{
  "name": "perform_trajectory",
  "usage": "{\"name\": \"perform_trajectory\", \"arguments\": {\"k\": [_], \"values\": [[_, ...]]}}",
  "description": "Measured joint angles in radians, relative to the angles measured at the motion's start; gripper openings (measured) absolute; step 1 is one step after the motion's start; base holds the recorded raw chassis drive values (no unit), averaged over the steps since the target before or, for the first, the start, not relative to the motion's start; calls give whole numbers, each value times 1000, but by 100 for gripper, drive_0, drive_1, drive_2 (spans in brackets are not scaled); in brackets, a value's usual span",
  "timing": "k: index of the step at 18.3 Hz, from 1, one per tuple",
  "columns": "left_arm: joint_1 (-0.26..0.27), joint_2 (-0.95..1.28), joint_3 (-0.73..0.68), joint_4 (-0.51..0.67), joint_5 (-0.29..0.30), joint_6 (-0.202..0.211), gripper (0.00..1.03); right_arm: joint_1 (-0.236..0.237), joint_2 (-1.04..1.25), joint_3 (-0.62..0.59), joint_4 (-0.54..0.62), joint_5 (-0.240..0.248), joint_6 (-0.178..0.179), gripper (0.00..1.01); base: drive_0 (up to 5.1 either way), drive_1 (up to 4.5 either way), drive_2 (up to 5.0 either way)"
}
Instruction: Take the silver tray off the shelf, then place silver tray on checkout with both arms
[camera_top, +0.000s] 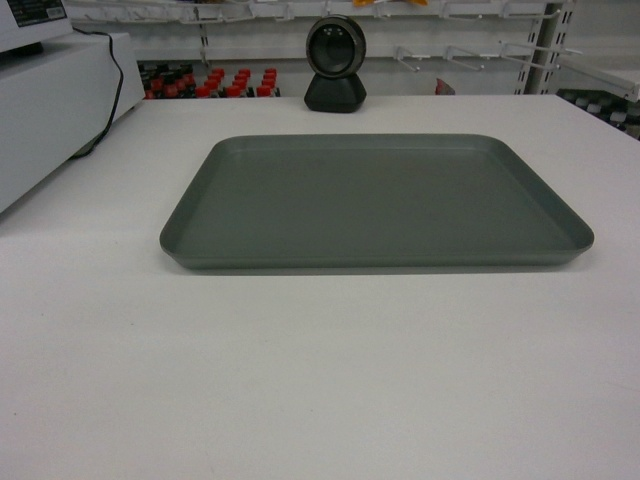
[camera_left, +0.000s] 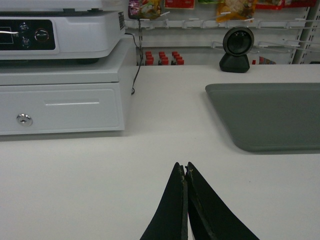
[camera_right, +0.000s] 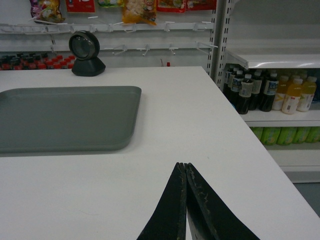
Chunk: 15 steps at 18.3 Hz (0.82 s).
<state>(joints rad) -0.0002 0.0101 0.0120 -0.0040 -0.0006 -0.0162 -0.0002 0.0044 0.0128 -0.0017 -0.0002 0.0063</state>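
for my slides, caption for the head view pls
Silver tray lying flat on the white checkout, scanner behind it, no grippers in view.

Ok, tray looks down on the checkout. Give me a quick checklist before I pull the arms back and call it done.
1. Silver tray flat on the checkout: ok.
2. Tray clear of the scanner: ok, a gap shows between them.
3. Left gripper off the tray: ok, fingers shut on nothing, tray off to its right.
4. Right gripper off the tray: ok, fingers shut on nothing, tray off to its left.
5. Tray away from the table edges: ok.
6. Space behind the arms: cannot tell.
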Motion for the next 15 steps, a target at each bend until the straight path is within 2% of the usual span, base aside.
{"name": "perform_trajectory", "arguments": {"k": [1,2,3,11,12,13,15], "values": [[0,0,0,0,0,0,1,0,0,0,-3,0,0,2,0,0,0],[0,0,0,0,1,0,1,0,0,0,-3,0,0,6,0,0,0],[0,0,0,0,0,0,9,0,0,0,-3,0,0,15,0,0,0],[0,0,0,0,0,0,94,0,0,0,-3,0,0,100,0,0,0],[0,0,0,0,0,1,100,0,0,0,-3,0,0,98,0,0,0],[0,0,0,0,0,1,97,0,0,0,-3,0,0,98,0,0,0],[0,0,0,0,0,1,98,0,0,0,-3,0,0,98,0,0,0]]}}
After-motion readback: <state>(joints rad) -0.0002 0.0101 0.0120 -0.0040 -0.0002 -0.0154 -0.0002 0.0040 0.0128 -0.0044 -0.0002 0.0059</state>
